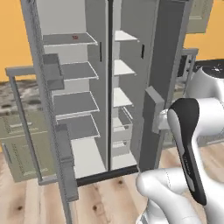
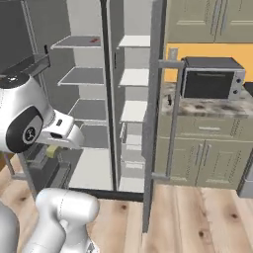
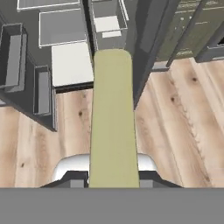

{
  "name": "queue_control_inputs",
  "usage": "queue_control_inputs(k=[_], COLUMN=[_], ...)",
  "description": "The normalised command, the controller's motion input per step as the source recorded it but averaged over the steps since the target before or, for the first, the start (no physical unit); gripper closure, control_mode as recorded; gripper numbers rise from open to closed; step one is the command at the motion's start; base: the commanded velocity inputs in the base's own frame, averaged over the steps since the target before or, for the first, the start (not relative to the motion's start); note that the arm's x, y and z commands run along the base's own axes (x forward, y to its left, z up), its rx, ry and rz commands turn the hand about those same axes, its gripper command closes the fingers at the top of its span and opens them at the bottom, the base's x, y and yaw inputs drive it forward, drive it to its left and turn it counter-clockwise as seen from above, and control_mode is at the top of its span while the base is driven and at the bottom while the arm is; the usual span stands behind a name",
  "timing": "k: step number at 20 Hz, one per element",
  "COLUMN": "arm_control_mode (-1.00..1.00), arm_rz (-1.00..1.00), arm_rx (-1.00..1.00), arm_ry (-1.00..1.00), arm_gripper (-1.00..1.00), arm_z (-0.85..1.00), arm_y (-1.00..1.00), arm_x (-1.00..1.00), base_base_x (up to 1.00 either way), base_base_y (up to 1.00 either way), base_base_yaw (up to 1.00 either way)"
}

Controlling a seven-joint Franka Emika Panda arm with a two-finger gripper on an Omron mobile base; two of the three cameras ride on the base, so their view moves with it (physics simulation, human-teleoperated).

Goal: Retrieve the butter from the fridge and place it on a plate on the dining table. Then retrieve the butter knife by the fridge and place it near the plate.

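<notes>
My gripper (image 3: 113,179) is shut on the butter (image 3: 113,118), a pale yellow stick that runs up the middle of the hand view from between the dark fingertips (image 3: 74,177). It hangs over the wooden floor in front of the open fridge (image 3: 65,26). In the right base view a bit of the butter (image 2: 51,150) peeks out under my white wrist, level with the lower shelves of the fridge (image 2: 94,108). Both doors of the fridge (image 1: 87,105) stand wide open. A small slim dark thing (image 2: 169,101), perhaps the butter knife, lies on the counter beside the fridge. The plate and dining table are out of view.
The left door with its bins (image 1: 54,109) and the right door (image 2: 153,113) jut out on either side of me. A small red item (image 1: 75,37) sits on the top shelf. A black microwave (image 2: 211,77) stands on the marble counter to the right, over sage-green cabinets (image 2: 207,158).
</notes>
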Motion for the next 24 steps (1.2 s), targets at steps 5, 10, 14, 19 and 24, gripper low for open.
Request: queue_control_inputs(k=[5, 10, 14, 19, 24], arm_control_mode=[1.0, 1.0, 1.0, 1.0, 1.0], arm_rz=[0.0, 0.0, 0.0, 0.0, 0.0], arm_rx=[0.0, 0.0, 0.0, 0.0, 0.0], arm_ry=[0.0, 0.0, 0.0, 0.0, 0.0], arm_gripper=[1.0, 1.0, 1.0, 1.0, 1.0], arm_z=[0.0, 0.0, 0.0, 0.0, 0.0], arm_y=[0.0, 0.0, 0.0, 0.0, 0.0], arm_x=[0.0, 0.0, 0.0, 0.0, 0.0], base_base_x=[-0.17, -0.21, -0.07, -0.17, -0.47], base_base_y=[0.0, 0.0, 0.0, 0.0, 0.09], base_base_yaw=[-0.95, -0.94, -0.95, -0.9, -0.62])
